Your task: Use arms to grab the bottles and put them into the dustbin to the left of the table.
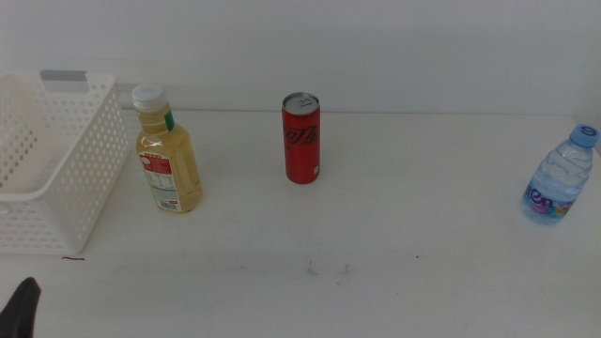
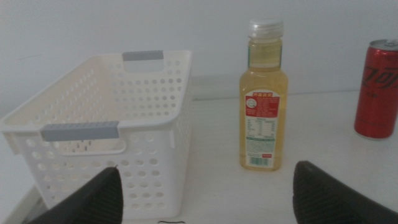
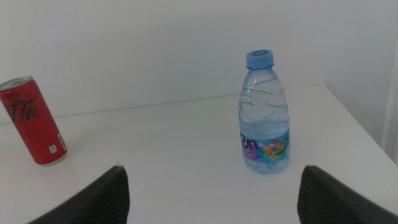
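Both my claws gape wide, empty: left gripper (image 2: 205, 196) faces the upright yellow-liquid plastic bottle (image 2: 263, 99) beside the white perforated basket (image 2: 93, 127), right gripper (image 3: 211, 196) faces the clear blue-capped bottle (image 3: 263, 118). Off-centre grabs might tip them.

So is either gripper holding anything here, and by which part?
Nothing is held. The left gripper and right gripper are both open and empty; the yellow-liquid bottle, red can and water bottle stand untouched on the table.

No lettering reads clearly — labels too small, blurred.
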Robot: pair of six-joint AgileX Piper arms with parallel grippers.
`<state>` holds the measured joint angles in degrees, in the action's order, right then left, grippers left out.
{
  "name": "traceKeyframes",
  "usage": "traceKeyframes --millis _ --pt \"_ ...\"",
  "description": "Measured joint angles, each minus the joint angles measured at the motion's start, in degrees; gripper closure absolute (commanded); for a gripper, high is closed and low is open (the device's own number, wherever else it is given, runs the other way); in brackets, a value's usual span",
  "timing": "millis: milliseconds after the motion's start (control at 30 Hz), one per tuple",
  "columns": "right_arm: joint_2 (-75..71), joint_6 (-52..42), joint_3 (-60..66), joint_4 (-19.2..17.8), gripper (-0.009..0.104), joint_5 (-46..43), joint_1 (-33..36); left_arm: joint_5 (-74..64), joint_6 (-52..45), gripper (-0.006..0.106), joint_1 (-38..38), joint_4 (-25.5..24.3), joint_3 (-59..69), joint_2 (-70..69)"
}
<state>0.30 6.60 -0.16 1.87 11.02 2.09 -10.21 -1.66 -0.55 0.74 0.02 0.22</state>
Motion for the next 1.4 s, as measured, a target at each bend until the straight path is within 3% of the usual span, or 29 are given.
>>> traceKeyframes --millis 100,333,667,1033,1400 --pt "0.00 0.00 0.00 0.00 0.005 0.00 0.00 -0.16 0.00 0.007 -2.54 0.00 -0.63 2.75" --pt "0.00 0.00 0.00 0.00 0.005 0.10 0.00 2.41 0.00 0.007 -13.46 0.00 -9.62 23.50" --pt "0.00 0.00 0.00 0.00 0.005 0.10 0.00 29.69 -1.09 0.007 -23.87 0.00 -10.97 50.43" --pt "0.00 0.00 0.00 0.00 0.005 0.10 0.00 58.65 0.96 0.007 -25.03 -0.34 -10.97 72.87" --pt "0.00 0.00 0.00 0.00 0.005 0.10 0.00 62.64 1.66 0.007 -25.03 -4.47 -12.34 75.27"
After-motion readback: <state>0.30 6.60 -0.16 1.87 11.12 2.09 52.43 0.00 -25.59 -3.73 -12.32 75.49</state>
